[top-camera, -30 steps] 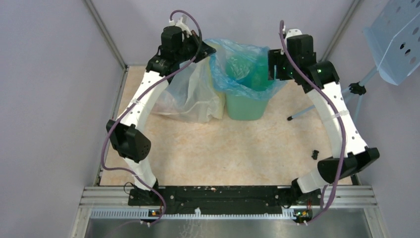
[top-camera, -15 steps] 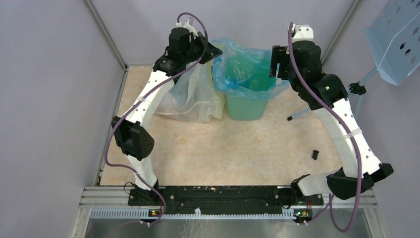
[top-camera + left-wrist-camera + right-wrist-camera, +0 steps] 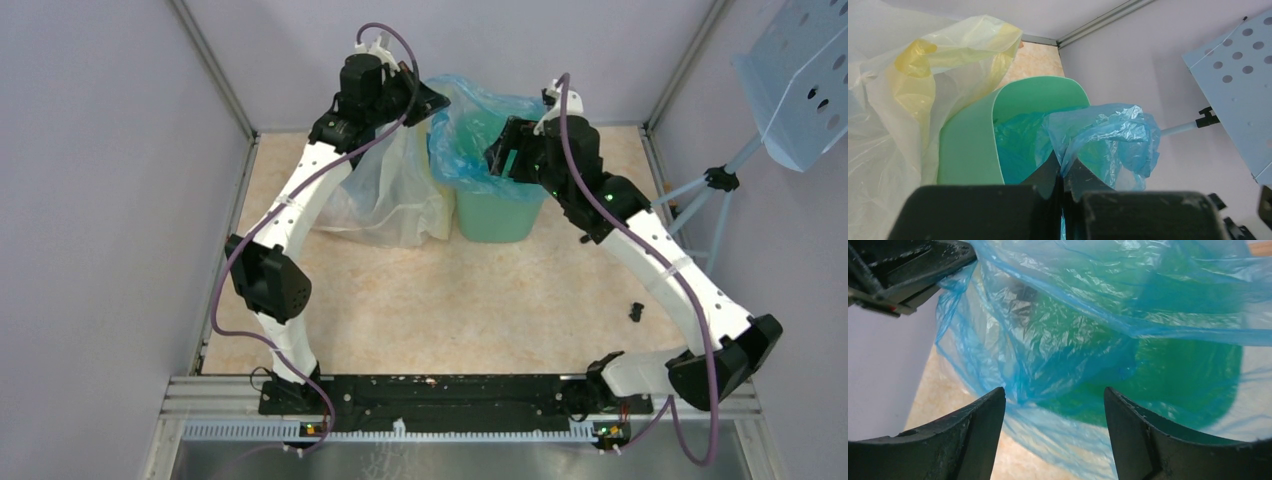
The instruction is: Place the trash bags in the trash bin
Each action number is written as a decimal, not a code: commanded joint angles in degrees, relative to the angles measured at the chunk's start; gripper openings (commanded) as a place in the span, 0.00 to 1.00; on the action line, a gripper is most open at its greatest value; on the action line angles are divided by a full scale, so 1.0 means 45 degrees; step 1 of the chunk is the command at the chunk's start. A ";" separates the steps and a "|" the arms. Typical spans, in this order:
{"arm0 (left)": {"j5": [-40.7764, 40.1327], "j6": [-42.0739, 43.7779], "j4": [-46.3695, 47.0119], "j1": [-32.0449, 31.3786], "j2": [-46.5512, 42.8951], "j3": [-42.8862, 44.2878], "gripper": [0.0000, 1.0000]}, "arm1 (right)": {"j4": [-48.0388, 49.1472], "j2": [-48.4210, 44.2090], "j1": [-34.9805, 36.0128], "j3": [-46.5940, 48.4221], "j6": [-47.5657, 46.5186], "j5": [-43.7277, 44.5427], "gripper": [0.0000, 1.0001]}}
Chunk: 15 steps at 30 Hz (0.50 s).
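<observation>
Upright sits trash bin point(image 3: 497, 215) (trash bags point(image 3: 478, 120) inside).

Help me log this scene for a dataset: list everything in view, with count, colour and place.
trash bag: one, translucent blue, draped in and over the bin's mouth, one edge pinched up
trash bin: one, mint green, far middle of the table
plastic sack: one, clear and yellowish, just left of the bin in the top view
small part: one, black, on the table near the right arm; too small to identify
perforated panel: one, light blue, on a stand past the table's right edge
table: one, beige, grey walls around it
left arm, right arm: two, white and black, bases at the near edge
left pincer: black, shut on the bag's edge
right pincer: black, open, facing the bag
</observation>
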 commanded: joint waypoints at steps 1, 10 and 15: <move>0.0079 -0.0046 0.0683 -0.0062 -0.0649 -0.0044 0.00 | 0.2716 0.0725 0.0086 -0.0034 0.1654 0.0402 0.72; 0.1659 -0.0775 0.1465 -0.0115 -0.1503 -0.1306 0.00 | 0.2938 0.2667 -0.0414 0.0469 0.2506 0.1860 0.25; 0.2282 -0.0531 0.1477 -0.0162 -0.2053 -0.1848 0.03 | 0.2748 0.3199 -0.1868 0.0687 0.2508 0.0081 0.00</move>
